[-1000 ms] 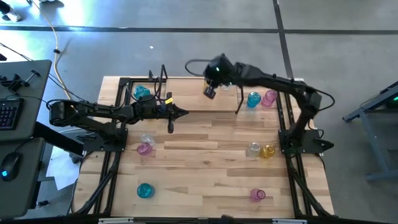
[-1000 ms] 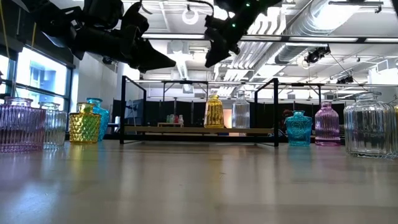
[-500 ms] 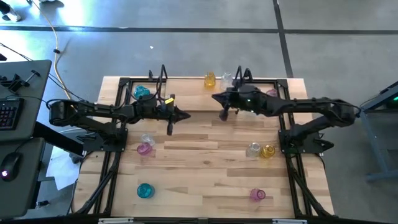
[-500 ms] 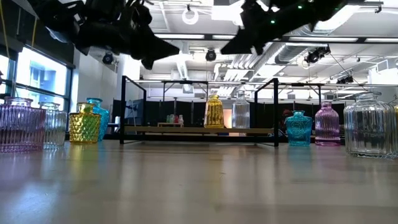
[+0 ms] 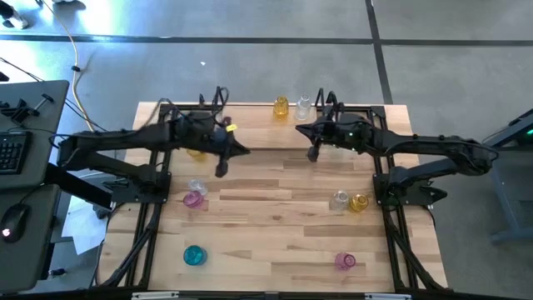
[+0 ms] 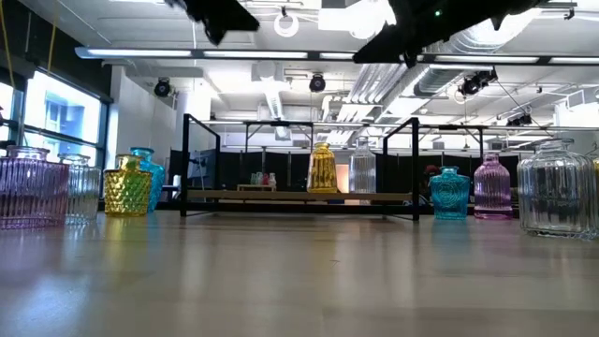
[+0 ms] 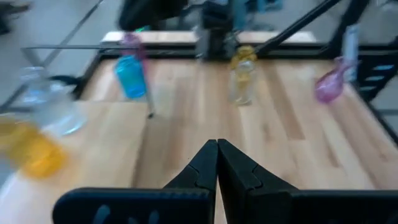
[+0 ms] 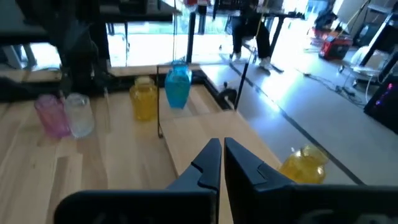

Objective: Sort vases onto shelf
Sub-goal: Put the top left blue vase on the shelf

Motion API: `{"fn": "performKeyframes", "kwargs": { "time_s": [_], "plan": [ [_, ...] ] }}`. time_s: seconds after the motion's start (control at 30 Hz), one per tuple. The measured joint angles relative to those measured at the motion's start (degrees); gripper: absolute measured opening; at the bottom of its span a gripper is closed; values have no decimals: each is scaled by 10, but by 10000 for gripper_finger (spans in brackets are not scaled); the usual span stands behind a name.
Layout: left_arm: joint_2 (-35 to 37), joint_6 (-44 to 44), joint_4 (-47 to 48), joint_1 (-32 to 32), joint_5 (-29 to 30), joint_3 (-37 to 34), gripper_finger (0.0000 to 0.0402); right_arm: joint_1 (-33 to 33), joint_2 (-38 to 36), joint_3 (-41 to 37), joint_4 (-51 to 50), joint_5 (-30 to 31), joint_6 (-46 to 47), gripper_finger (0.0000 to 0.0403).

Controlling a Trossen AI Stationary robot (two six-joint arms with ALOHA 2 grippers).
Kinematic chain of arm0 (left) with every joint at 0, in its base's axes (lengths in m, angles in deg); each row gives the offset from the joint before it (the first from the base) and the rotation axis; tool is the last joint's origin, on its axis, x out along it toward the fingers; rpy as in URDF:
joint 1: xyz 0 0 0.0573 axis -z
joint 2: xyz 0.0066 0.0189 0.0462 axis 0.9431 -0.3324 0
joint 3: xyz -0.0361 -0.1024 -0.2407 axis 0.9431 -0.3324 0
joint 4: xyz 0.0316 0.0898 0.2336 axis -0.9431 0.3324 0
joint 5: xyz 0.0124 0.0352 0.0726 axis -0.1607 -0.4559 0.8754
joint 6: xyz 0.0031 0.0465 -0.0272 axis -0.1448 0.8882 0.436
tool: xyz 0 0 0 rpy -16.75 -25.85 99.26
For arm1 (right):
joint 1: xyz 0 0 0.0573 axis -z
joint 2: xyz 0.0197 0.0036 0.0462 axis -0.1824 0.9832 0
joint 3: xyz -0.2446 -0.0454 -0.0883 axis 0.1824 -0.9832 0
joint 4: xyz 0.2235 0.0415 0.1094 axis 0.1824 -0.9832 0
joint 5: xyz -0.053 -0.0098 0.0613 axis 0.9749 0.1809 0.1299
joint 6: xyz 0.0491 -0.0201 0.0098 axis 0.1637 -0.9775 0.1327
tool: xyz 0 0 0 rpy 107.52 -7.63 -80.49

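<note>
Both empty and pinched shut above the table, left gripper (image 5: 223,167) behind and to the right of the pink vase (image 5: 193,199) and clear vase (image 5: 197,186) nearer the front edge, right gripper (image 5: 314,153) (image 5: 326,103) between the shelf and the clear-and-yellow pair (image 5: 350,201).

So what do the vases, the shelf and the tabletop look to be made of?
The vases, such as the yellow vase, look like tinted translucent glass: light shows through ribbed, faceted walls. The shelf looks like a pale wood board on a thin black-painted metal frame, going by its slim straight posts. The tabletop looks like pale jointed wood strips, probably butcher block.
</note>
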Motion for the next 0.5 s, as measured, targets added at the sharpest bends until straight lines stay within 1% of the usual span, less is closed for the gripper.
{"fn": "performKeyframes", "kwargs": {
  "time_s": [0.1, 0.2, 0.27, 0.4, 0.5],
  "plan": [
    [6, 5, 140, 4, 67, 79, 1, -2, -5, 0, -5, -5, -1, 0],
    [4, -26, 282, 4, 136, 152, 1, -9, -4, 0, -16, -5, -6, 0],
    [4, -37, 361, 4, 164, 190, 1, -15, -1, 0, -20, -6, -11, 0],
    [4, -70, 491, 4, 214, 242, 1, -32, 2, 0, -21, -7, -14, 0],
    [5, -78, 565, -8, 248, 256, 1, -43, 2, 0, -21, -7, -29, 0]
  ]
}}
